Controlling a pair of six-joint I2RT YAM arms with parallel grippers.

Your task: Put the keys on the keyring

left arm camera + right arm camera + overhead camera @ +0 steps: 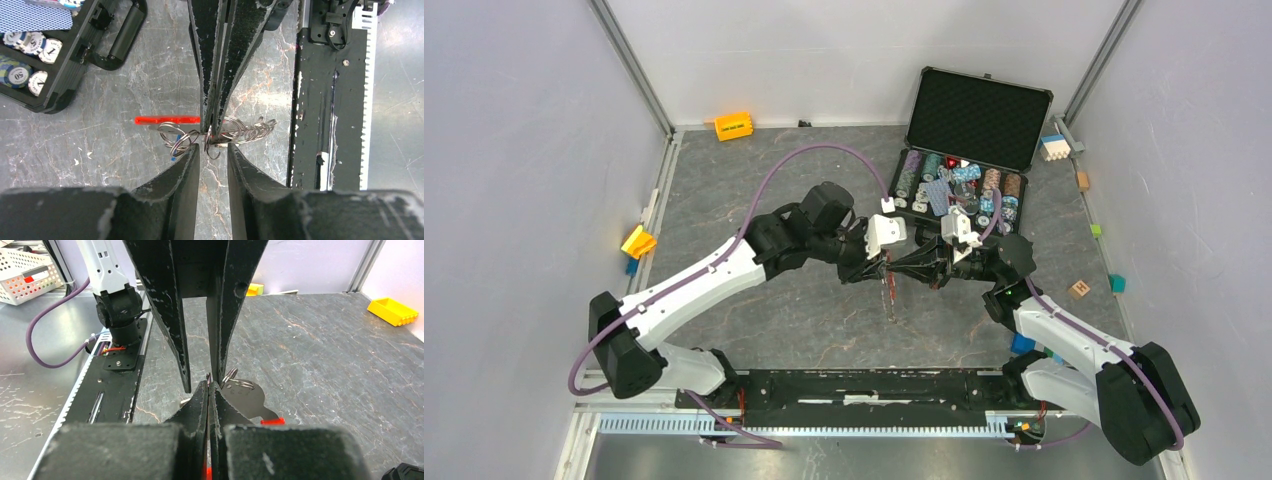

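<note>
The keyring hangs between both grippers above the table's middle, its red fob (889, 295) pointing down. In the left wrist view the fob (167, 120) lies left of a bunch of silver rings (176, 138) and the coiled chain (252, 131). My right gripper (212, 131) is shut on the keyring where rings meet chain. My left gripper (213, 149) is open, its tips either side of a small hanging ring without pinching it. One flat silver key (248, 399) hangs on a ring beside my shut right gripper (208, 384). My left fingers (175, 340) stand apart above it.
An open black case (976, 110) with poker chips (959, 190) sits at the back right. An orange block (733, 126) lies at the back wall, a yellow block (638, 242) at the left wall, small blocks along the right wall. The black base rail (874, 385) runs along the near edge.
</note>
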